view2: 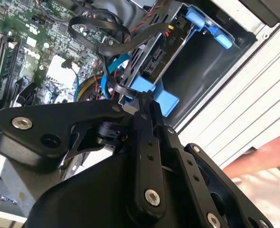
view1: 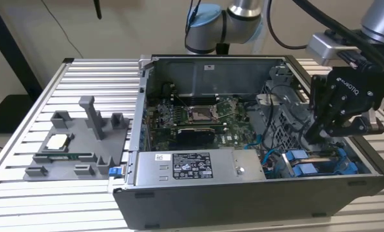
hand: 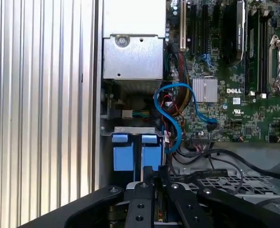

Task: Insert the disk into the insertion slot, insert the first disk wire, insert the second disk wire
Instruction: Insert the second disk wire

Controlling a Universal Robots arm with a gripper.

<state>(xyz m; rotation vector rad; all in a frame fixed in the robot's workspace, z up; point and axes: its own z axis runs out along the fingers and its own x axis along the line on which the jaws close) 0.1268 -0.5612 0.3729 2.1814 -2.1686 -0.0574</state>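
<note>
The disk sits in the insertion slot (view1: 346, 157) at the case's corner on the exterior view's right. Its blue carrier tabs (view1: 305, 163) (hand: 132, 153) (view2: 154, 92) face outward. My gripper (view1: 313, 139) reaches down into the case just above those tabs. In both wrist views its fingers (hand: 153, 170) (view2: 142, 97) are pressed together. A black disk wire (view2: 112, 71) (hand: 204, 174) runs right up to the fingertips and seems pinched there. A thin blue wire (hand: 175, 114) loops from the motherboard toward the bay.
The grey power supply box (view1: 192, 166) with a white sticker lies along the case's front wall. A grey fixture (view1: 76, 145) holding a small square chip (view1: 56, 141) stands on the slatted table on the exterior view's left. A person's hand (view2: 273, 152) is outside the case.
</note>
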